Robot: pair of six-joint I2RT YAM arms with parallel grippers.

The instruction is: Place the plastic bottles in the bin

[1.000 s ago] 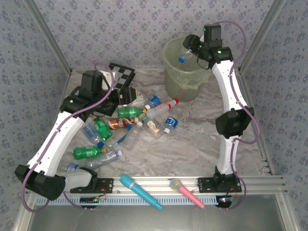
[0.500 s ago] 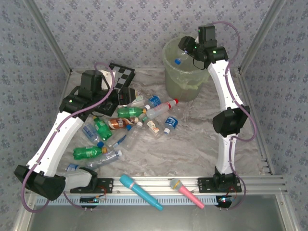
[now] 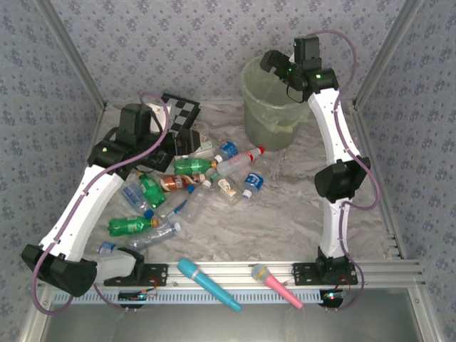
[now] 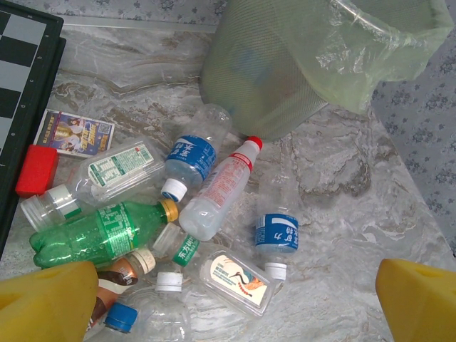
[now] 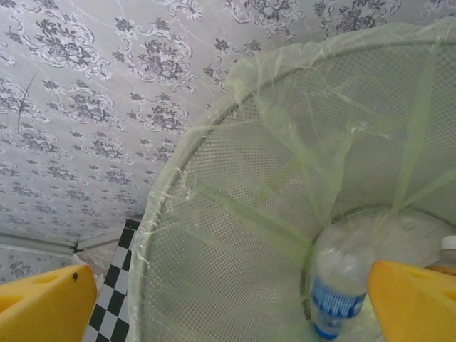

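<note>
While the right gripper (image 3: 273, 63) is hanging over the mouth of the bin (image 3: 265, 117), I am seeing its yellow fingers (image 5: 44, 306) spread wide in the right wrist view, released and carrying nothing. Below them, a clear bottle with a blue label (image 5: 336, 281) is lying at the bottom of the bin, inside the liner bag (image 5: 285, 85). The bin is standing upright at the far side of the table (image 3: 299, 214), right of centre.

I am also looking through the left wrist camera, where the left gripper (image 4: 235, 288) is hovering over the pile of bottles, its jaws fully apart and gripping nothing. Under it, a green bottle (image 4: 92, 231) is lying on its side beside a red-capped clear bottle (image 4: 224, 187), whose cap is almost touching the foot of the bin. A small blue-labelled bottle (image 4: 276, 236) and a flat bottle with a crane label (image 4: 239, 280) are lying nearer the camera. A red block (image 4: 35, 169) and a card (image 4: 75, 133) are sitting beside the checkerboard (image 4: 21, 64). Two toy microphones, cyan (image 3: 206, 283) and pink (image 3: 276, 285), are resting across the near rail.
</note>
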